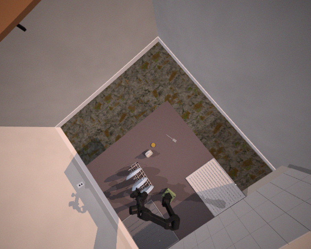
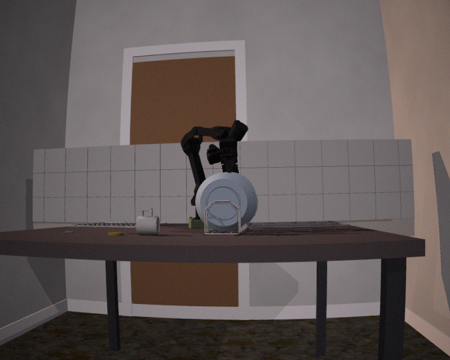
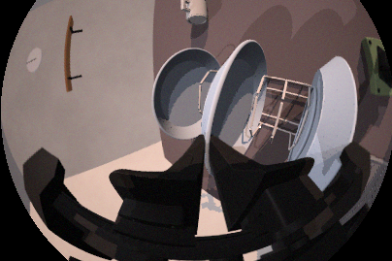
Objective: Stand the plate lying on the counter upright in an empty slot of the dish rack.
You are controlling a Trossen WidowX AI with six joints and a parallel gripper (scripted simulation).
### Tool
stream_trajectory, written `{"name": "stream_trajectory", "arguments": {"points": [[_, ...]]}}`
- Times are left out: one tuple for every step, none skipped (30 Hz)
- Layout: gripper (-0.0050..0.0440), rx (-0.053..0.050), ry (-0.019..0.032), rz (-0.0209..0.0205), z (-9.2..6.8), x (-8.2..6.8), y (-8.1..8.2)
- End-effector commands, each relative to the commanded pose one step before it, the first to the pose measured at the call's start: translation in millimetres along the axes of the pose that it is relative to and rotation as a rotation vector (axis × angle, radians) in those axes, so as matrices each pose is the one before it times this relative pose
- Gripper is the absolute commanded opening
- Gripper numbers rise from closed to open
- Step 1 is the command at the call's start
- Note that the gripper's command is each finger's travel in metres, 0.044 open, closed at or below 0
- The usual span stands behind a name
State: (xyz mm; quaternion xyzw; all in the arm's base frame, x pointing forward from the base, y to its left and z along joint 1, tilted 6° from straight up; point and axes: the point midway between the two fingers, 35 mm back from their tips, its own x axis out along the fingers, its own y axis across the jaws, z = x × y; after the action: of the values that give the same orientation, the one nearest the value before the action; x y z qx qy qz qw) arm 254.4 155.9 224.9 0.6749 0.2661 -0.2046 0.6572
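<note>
Pinching the plate [image 3: 234, 92] rim, pincer [image 3: 208, 176] nearly closed above the dish rack [image 3: 284, 105], plate hanging below its fingertips.

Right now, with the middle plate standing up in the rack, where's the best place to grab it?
Probably its top rim, coming from straight above. The middle plate stands on edge in the rack, with one plate close on one side and another plate on the other, so only its thin upper edge is free. The gripper is pinching it there.
</note>
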Motion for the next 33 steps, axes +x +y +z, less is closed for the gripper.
{"name": "stream_trajectory", "arguments": {"points": [[0.0,0.0037,0.00565,0.01162,-0.29,0.24,1.04],[0.0,0.0001,-0.00013,0.0001,0.09,0.4,-0.48],[0.0,0.0,0.0,0.0,0.05,0.43,-0.51],[0.0,0.0,0.0,0.0,0.06,0.42,-0.51],[0.0,0.0,0.0,0.0,0.07,0.42,-0.51],[0.0,0.0,0.0,0.0,0.07,0.41,-0.52],[0.0,0.0,0.0,0.0,0.08,0.41,-0.52],[0.0,0.0,0.0,0.0,0.09,0.4,-0.52],[0.0,0.0,0.0,0.0,0.1,0.4,-0.53],[0.0,0.0,0.0,0.0,0.1,0.39,-0.53],[0.0,0.0,0.0,0.0,0.11,0.38,-0.53],[0.0,0.0,0.0,0.0,0.12,0.37,-0.54],[0.0,0.0,0.0,0.0,0.14,0.36,-0.54],[0.0,0.0,0.0,0.0,0.19,0.33,-0.55],[0.0,0.0,0.0,0.0,0.26,0.26,-0.55],[0.0,0.0,0.0,0.0,0.3,0.16,-0.45],[0.0,0.0,0.0,0.0,0.0,0.0,0.0],[0.0,0.0,0.0,0.0,0.0,0.0,0.0],[0.0,0.0,0.0,-0.00001,0.32,0.07,-0.38],[0.0,0.0,0.0,0.0,0.19,0.12,-0.33],[0.0,0.0,0.0,0.0,0.13,0.06,-0.22],[0.0,0.0,0.0,0.0,0.13,-0.04,-0.11],[0.0,0.0,0.0,0.0,0.11,-0.05,-0.07],[0.0,0.0,0.0,0.0,0.06,0.01,-0.08],[0.0,0.0,0.0,0.0,0.03,0.04,-0.09],[0.0,0.0,0.0,0.0,0.02,0.05,-0.09],[0.0,0.0,0.0,0.0,0.0,0.0,0.0],[0.0,0.0,0.0,0.0,0.03,0.05,-0.1],[0.0,0.0,0.0,0.0,0.02,0.03,-0.06],[0.0,0.0039,0.01067,0.00518,-1.31,-6.02,4.46],[0.0,0.0,0.0,0.0,0.0,0.0,0.0],[0.0,0.0,0.0,0.0,0.0,0.0,0.0],[0.0,0.0,0.0,0.0,0.0,0.0,0.0]]}}
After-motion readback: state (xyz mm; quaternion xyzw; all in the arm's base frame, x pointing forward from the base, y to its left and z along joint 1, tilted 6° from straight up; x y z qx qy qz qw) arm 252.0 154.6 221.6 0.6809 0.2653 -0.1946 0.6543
